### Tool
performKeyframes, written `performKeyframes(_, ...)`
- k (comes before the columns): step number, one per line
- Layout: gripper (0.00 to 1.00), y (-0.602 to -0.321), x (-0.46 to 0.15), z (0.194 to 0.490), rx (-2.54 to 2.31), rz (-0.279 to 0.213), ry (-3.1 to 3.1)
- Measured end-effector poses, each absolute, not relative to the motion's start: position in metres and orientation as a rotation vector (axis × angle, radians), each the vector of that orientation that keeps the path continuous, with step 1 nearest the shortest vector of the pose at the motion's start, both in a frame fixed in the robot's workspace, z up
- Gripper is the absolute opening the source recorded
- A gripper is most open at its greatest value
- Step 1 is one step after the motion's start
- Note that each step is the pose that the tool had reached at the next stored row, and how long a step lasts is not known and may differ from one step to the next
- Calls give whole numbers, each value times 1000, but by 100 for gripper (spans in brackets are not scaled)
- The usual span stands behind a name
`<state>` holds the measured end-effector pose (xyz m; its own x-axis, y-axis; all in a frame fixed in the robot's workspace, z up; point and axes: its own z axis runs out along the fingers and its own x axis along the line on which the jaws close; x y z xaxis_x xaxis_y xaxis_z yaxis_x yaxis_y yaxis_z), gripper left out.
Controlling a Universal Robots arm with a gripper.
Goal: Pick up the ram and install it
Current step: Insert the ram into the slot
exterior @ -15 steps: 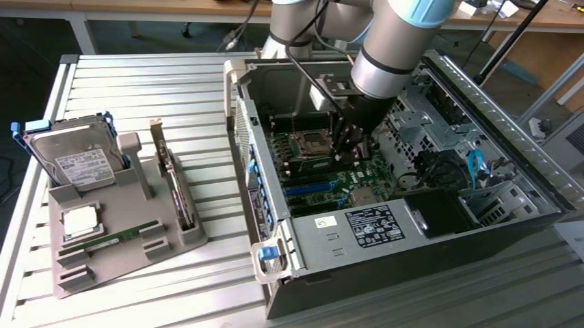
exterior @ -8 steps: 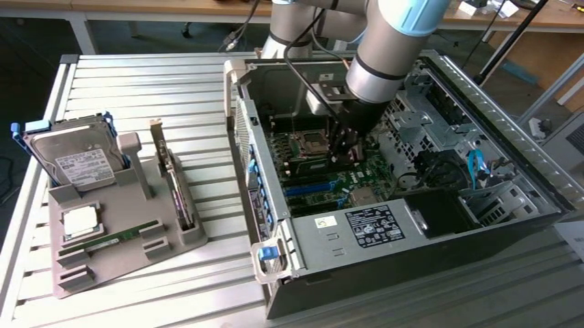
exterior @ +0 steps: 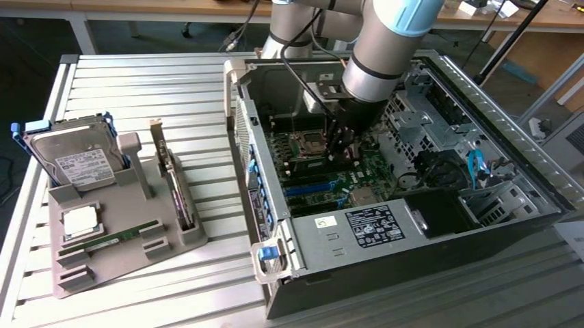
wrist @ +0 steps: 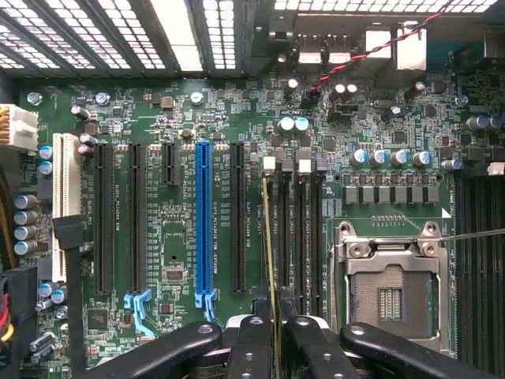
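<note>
In the wrist view the ram shows edge-on as a thin gold-edged strip running up from between my fingers. My gripper is shut on it. The strip hangs over the black memory slots, next to the empty processor socket; I cannot tell whether it touches a slot. In the exterior view my gripper reaches down into the open computer case, just above the motherboard.
On the exterior view's left a grey holder carries a hard drive, a square silver chip, an upright card and another green stick. Drive cages and cables crowd the case's right side.
</note>
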<state>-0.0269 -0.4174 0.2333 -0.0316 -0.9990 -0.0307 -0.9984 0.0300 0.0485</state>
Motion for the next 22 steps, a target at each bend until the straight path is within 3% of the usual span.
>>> performKeyframes(22,14,-417,-28,232,2121,-88,-2302)
